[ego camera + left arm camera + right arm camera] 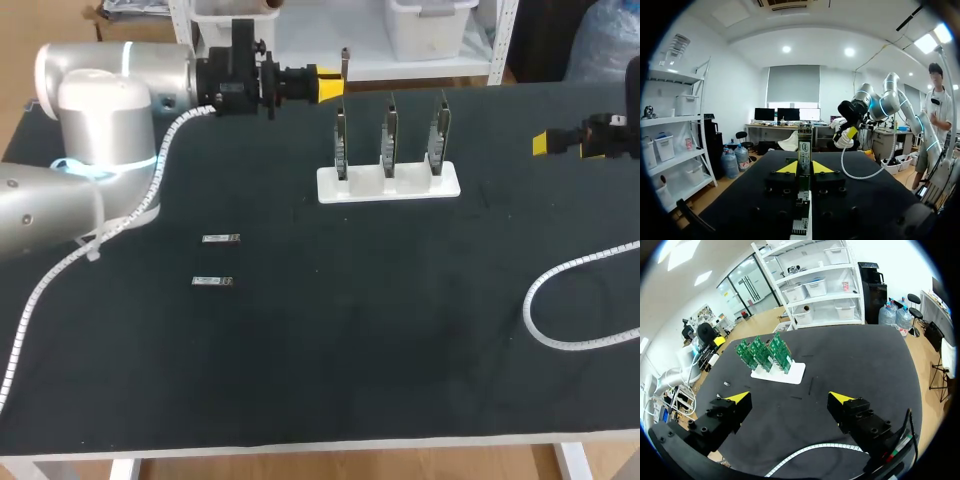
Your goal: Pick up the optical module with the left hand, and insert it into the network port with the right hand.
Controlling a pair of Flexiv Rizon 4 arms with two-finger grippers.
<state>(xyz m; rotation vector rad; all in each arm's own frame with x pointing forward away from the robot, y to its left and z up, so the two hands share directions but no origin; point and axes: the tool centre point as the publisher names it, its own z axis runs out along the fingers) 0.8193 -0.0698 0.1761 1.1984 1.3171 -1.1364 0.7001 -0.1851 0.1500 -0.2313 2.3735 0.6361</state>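
Note:
My left gripper (330, 85) hovers over the table's far side, just left of the board stand, shut on a slim optical module (345, 64) that sticks out past its yellow tips. In the left wrist view the module (804, 148) stands clamped between the fingers of that gripper (804, 168). Three green network boards (389, 140) stand upright in a white stand (388, 183). My right gripper (545, 143) hangs open at the far right, nothing between its fingers; in its own view that gripper (790, 399) faces the boards (764, 353) from a distance.
Two spare optical modules (220, 239) (212, 281) lie flat on the black mat left of centre. A white cable sleeve (556, 300) loops over the right side of the table. My right arm (875, 104) shows ahead of the left gripper.

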